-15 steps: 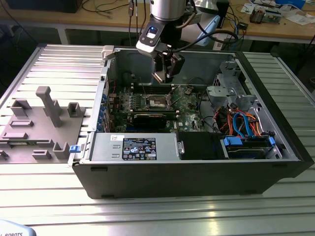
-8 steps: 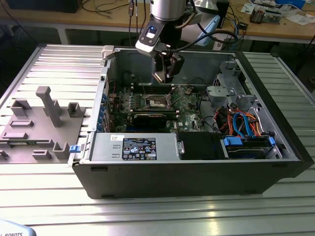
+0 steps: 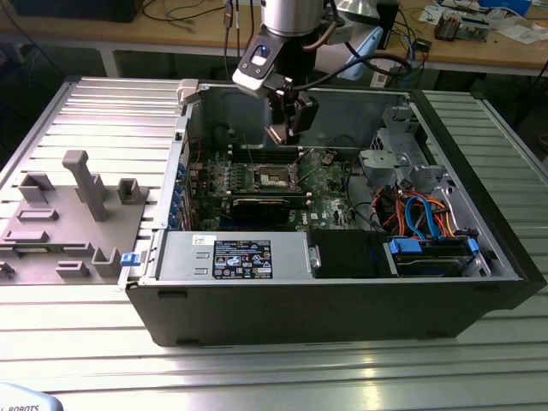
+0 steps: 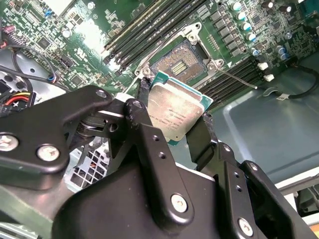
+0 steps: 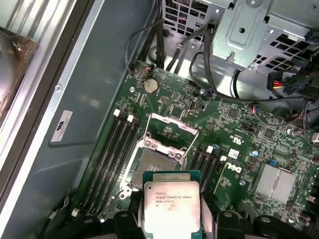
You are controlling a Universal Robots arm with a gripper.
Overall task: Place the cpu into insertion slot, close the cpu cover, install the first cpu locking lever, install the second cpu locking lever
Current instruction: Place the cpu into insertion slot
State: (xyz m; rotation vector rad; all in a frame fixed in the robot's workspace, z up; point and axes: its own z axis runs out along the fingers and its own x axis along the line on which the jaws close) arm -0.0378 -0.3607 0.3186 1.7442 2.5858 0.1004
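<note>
So in the exterior view the gripper is hanging inside the open computer case, right above the insertion slot on the green board, but that angle isn't giving much detail on the grip. The second wrist view is covering that: the fingers are pinching the cpu by two opposite edges, closed just to chip width. The chip is floating clear of the insertion slot, not seated. The first wrist view is looking past the cpu and showing what the others aren't. The cpu cover looks flipped up at the far side of the insertion slot, so the way in is open. My take: doing this step right is about squaring the chip's edges to the silver rim and lowering it flat, no sideways scraping.
</note>
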